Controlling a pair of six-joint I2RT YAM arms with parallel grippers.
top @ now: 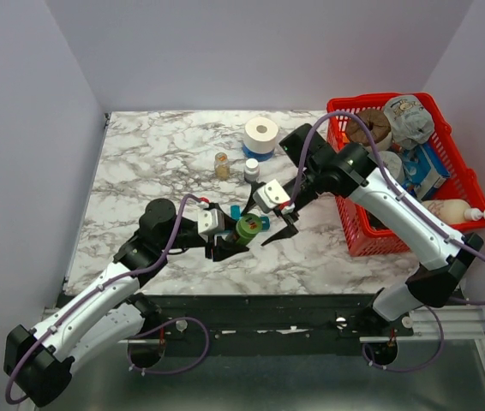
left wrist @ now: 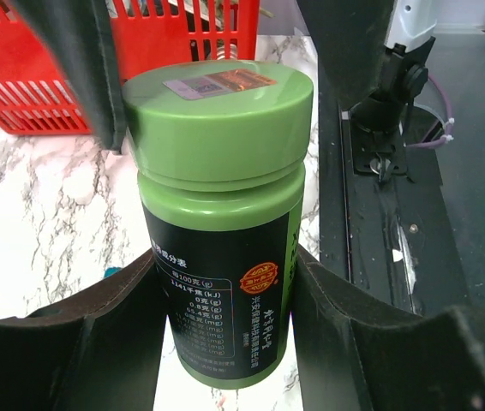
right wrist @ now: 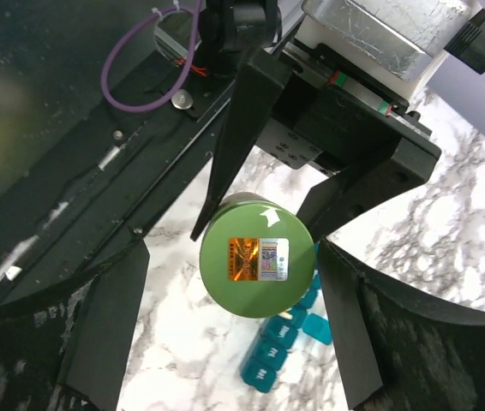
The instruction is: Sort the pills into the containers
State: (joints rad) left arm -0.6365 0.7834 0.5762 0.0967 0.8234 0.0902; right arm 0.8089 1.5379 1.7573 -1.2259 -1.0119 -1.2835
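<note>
My left gripper (top: 241,235) is shut on a green pill bottle (top: 248,227) with a black label and holds it upright above the marble table. In the left wrist view the bottle (left wrist: 221,223) sits between my fingers (left wrist: 114,342). My right gripper (top: 277,229) is open, with its jaws to either side of the bottle's green cap (right wrist: 255,265) and a gap on one side only. The teal pill organizer (right wrist: 281,347) lies on the table below the bottle, with one lid (right wrist: 317,328) flipped open. Most of it is hidden in the top view (top: 236,211).
A red mesh basket (top: 358,231) full of items stands at the right. A white tape roll (top: 261,133), an amber bottle (top: 222,164) and a small white bottle (top: 251,169) stand behind the grippers. The table's near edge and black rail (left wrist: 380,223) are close.
</note>
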